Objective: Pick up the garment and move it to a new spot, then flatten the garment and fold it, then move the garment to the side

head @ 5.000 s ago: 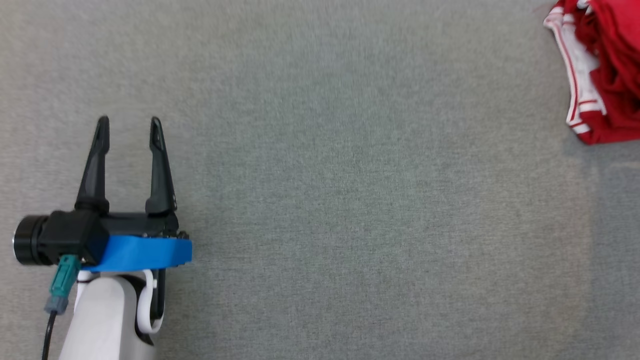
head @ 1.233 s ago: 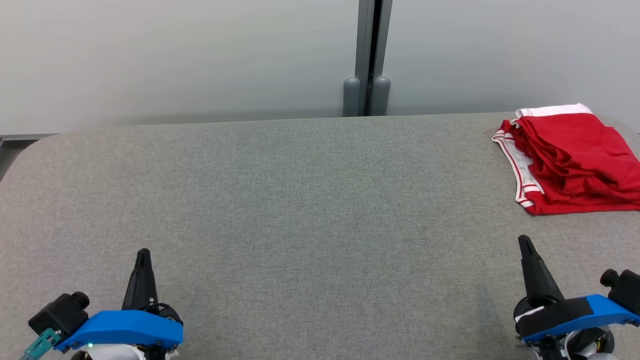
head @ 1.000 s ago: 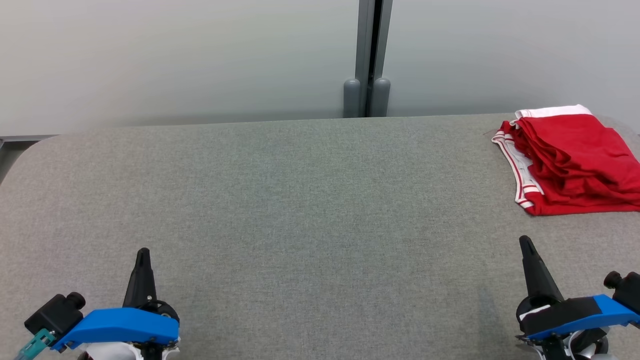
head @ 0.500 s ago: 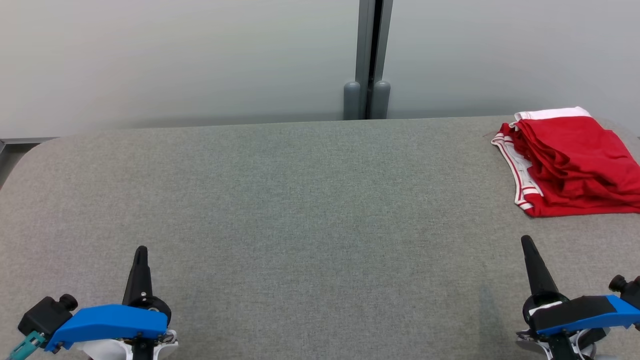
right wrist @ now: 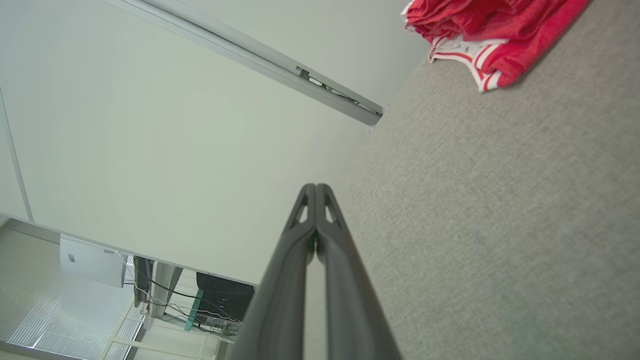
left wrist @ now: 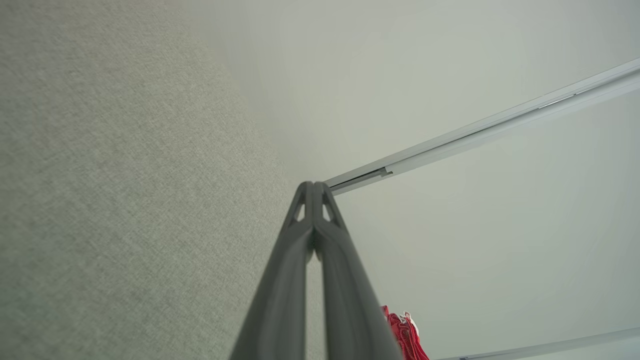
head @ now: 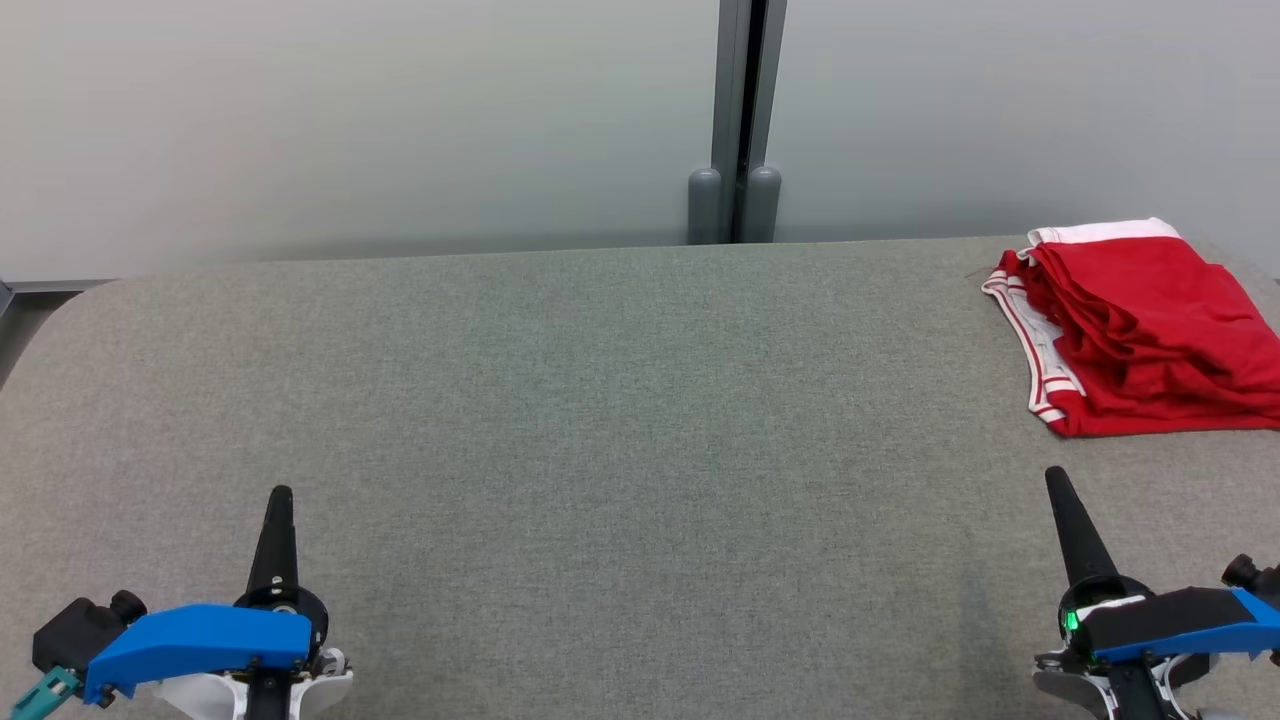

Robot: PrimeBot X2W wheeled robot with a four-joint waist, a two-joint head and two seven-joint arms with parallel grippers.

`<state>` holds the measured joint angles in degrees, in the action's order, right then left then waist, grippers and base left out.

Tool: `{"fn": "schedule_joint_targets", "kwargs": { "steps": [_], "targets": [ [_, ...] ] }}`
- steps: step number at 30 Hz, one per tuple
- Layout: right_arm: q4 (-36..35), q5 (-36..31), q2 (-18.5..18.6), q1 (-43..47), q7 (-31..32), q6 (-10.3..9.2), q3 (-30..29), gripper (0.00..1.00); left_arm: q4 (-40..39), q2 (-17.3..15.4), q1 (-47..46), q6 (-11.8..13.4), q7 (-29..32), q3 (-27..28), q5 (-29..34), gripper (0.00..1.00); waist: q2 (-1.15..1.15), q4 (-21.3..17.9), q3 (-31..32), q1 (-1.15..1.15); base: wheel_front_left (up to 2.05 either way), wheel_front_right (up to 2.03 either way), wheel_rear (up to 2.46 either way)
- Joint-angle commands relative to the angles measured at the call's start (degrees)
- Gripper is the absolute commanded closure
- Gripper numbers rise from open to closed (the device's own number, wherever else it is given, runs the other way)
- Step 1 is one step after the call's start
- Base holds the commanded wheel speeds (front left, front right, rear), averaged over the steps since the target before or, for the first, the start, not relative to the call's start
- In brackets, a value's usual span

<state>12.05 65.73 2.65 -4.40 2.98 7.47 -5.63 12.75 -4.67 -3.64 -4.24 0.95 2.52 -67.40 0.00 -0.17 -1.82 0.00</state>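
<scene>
- Shows red garment (head: pixel 1150 330) folded on grey table (head: pixel 640 400), far right.
- Holds left gripper (head: pixel 279 497) and right gripper (head: pixel 1054 478) pinched together, empty, clear of it.

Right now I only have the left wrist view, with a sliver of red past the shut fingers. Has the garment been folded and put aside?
Observer: In the head view, the red garment lies in a compact, layered pile at the far right corner of the grey table. Its white-striped edge faces the middle.
Operator: Is the right gripper on it?
Observer: No. The right gripper sits nearer the robot, apart from the cloth, with its fingers shut on nothing.
Operator: And where is my arm relative to it?
Observer: The left gripper is at the near left of the table, across its width from the garment.
</scene>
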Motion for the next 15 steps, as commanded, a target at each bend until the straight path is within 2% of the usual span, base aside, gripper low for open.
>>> {"fn": "schedule_joint_targets", "kwargs": {
  "steps": [1, 15],
  "targets": [
    [-0.21, 1.32, 0.28, -1.18, 0.26, 0.03, -0.16, 1.00, -0.30, 0.09, -1.29, -0.44, 0.25, 0.30, -1.22, 1.00, 0.00, 0.00, 0.03, 0.00, 0.00, 0.00, 0.00],
    [0.46, 8.92, 0.31, -1.61, 1.27, 0.03, -0.42, 1.00, 0.21, 0.55, -1.79, -1.39, 1.93, 1.57, -8.34, 1.00, 0.00, 0.05, 0.43, 0.00, 0.00, 0.00, 0.00]
  ]
}}
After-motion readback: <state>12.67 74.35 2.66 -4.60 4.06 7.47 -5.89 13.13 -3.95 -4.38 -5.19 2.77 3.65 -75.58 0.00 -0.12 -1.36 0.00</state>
